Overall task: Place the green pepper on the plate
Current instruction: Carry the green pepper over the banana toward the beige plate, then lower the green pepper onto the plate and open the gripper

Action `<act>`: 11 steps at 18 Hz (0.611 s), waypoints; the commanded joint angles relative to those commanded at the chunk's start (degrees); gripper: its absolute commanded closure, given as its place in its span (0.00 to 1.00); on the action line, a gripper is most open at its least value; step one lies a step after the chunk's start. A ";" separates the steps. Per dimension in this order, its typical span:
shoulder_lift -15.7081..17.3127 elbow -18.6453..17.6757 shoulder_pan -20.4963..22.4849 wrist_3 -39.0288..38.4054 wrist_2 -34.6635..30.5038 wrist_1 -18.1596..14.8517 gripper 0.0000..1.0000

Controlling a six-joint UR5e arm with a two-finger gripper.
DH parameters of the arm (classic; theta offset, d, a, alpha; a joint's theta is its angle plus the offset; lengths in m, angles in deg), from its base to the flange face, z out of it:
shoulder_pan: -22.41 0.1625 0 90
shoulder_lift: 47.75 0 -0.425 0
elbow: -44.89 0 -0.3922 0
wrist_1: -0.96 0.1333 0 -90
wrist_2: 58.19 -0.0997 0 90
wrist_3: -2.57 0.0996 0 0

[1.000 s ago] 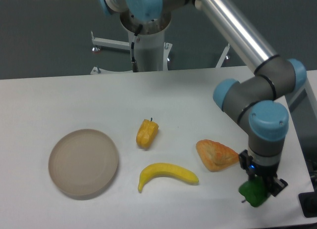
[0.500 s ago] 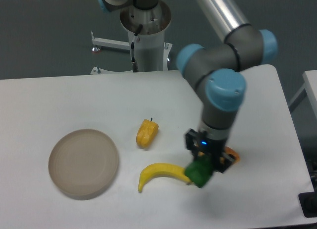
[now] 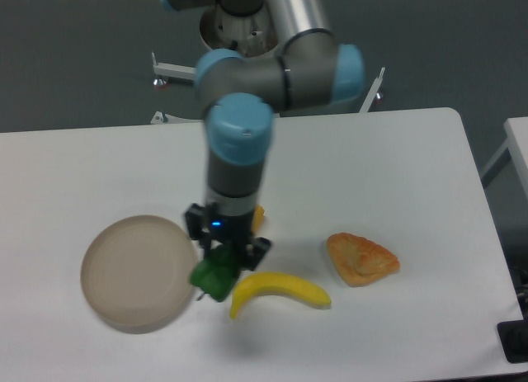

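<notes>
The green pepper [image 3: 211, 276] hangs just off the right rim of the plate [image 3: 136, 271], a round beige dish at the left of the table. My gripper [image 3: 221, 260] is shut on the pepper from above, with the arm's wrist standing upright over it. The pepper is lifted clear of the table surface and sits between the plate's edge and the banana's left tip.
A yellow banana [image 3: 282, 290] lies right of the pepper. A croissant [image 3: 360, 259] rests further right. An orange-yellow pepper [image 3: 257, 219] is mostly hidden behind the wrist. The robot base [image 3: 239, 68] stands at the table's far edge.
The arm has swung left across the table carrying the green pepper, from the right front corner past the croissant and banana to the plate's right rim.
</notes>
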 joint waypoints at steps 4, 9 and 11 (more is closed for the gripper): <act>0.70 -5.45 -2.46 3.83 0.35 7.76 0.63; 0.88 -9.41 -4.05 12.55 2.28 8.29 0.63; 0.70 -10.38 -4.49 12.38 2.64 8.29 0.63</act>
